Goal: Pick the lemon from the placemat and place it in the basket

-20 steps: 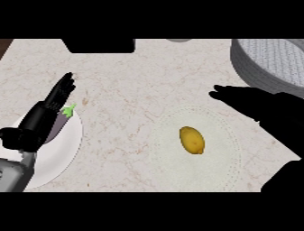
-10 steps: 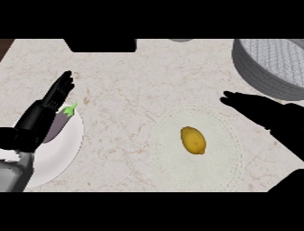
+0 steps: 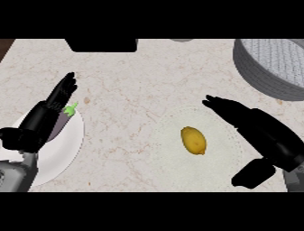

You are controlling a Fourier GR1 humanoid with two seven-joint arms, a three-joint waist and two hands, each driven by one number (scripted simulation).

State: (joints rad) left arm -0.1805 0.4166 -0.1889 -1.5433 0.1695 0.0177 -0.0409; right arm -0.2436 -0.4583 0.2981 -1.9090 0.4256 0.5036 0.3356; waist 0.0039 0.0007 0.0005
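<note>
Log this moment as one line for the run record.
phase: approach | lemon on placemat, ungrasped | right hand open beside lemon | left hand open over plate | basket far right

- The counter point(image 3: 134, 90) looks like pale stone with faint brown veins, smooth and matt.
- The basket point(image 3: 274, 67) at the far right is grey and woven, with a ribbed wall and a fine mesh-like floor.
- The placemat point(image 3: 174, 153) is pale and round with a dotted, textured edge.
- The lemon point(image 3: 193, 140) has a yellow, dull, slightly dimpled skin.
- The plate point(image 3: 64, 149) on the left is white and smooth.
- Both hands, left point(image 3: 44, 119) and right point(image 3: 260, 131), are matt black, like plastic.
</note>
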